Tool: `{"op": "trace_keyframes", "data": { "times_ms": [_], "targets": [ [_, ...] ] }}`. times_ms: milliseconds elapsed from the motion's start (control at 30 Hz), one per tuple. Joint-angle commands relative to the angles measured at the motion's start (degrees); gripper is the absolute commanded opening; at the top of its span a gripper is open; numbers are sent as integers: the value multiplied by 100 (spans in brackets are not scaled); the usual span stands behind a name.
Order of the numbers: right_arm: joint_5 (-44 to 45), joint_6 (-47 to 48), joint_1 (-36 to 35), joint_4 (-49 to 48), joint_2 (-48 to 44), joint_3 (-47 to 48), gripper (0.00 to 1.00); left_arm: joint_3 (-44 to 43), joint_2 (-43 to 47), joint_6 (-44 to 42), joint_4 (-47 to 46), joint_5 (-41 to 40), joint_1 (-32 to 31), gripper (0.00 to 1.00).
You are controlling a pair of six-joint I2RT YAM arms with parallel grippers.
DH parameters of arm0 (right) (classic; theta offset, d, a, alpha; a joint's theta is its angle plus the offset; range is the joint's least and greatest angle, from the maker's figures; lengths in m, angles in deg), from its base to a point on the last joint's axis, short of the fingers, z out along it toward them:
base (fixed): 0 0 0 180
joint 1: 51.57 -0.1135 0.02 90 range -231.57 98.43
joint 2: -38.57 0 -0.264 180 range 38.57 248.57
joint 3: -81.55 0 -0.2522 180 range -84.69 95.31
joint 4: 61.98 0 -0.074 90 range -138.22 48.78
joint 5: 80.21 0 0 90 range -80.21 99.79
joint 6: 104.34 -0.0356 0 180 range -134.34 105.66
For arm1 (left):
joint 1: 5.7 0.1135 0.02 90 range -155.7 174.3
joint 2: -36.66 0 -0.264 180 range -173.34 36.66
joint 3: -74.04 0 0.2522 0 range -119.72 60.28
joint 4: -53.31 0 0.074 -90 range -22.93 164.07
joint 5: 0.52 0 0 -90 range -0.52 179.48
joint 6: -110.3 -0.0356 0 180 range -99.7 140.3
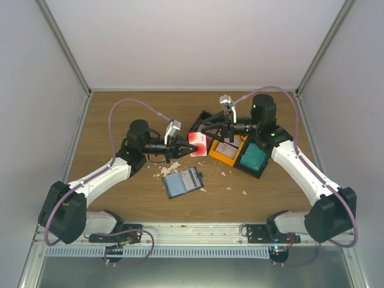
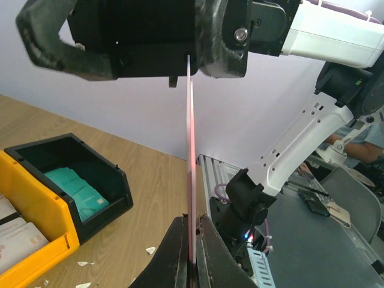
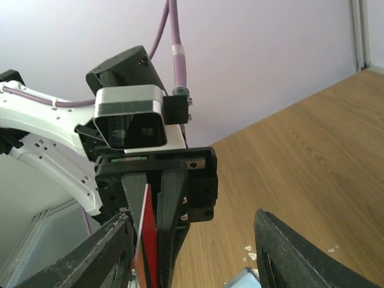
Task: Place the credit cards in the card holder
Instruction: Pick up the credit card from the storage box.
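The left gripper (image 2: 192,240) is clenched on a red-and-white credit card (image 2: 191,150) held on edge just left of the orange bin (image 2: 36,204). The right gripper (image 3: 192,225) is released, its fingers spread wide. The orange bin holds pale cards (image 2: 18,237). The black bin (image 2: 108,210) touching its right side holds teal cards (image 2: 78,189), and the card holder (image 1: 183,182) lies open on the tabletop (image 1: 120,204) near its left front.

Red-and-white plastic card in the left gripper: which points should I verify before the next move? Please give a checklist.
1. Left gripper shut on thin red-and-white plastic card: ok.
2. Right gripper open: ok.
3. Card between the open right fingers: ok.
4. Flat light blue folding card holder lies open: ok.
5. Holder's slots free: cannot tell.
6. Surroundings of holder free of torn white scraps: not ok.
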Motion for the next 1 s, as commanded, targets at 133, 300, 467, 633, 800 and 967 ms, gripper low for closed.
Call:
{"op": "trace_keyframes", "data": {
  "times_ms": [133,300,467,633,800,967],
  "targets": [
    [208,248,-80,424,283,277,50,-108,95,-31,-131,96,-34,0],
    [94,180,-79,429,348,351,42,-61,153,-29,-171,256,-30,0],
    [-66,218,-85,524,361,373,40,-69,198,-52,-176,288,-39,0],
    [-237,320,-84,670,366,303,35,-64,235,97,-318,263,-35,0],
    [-735,7,-84,102,301,-122,25,-60,271,718,-719,-68,-28,0],
    [-965,-574,-80,-531,223,-489,21,-242,126,1278,-874,-335,-14,0]
  ]
}}
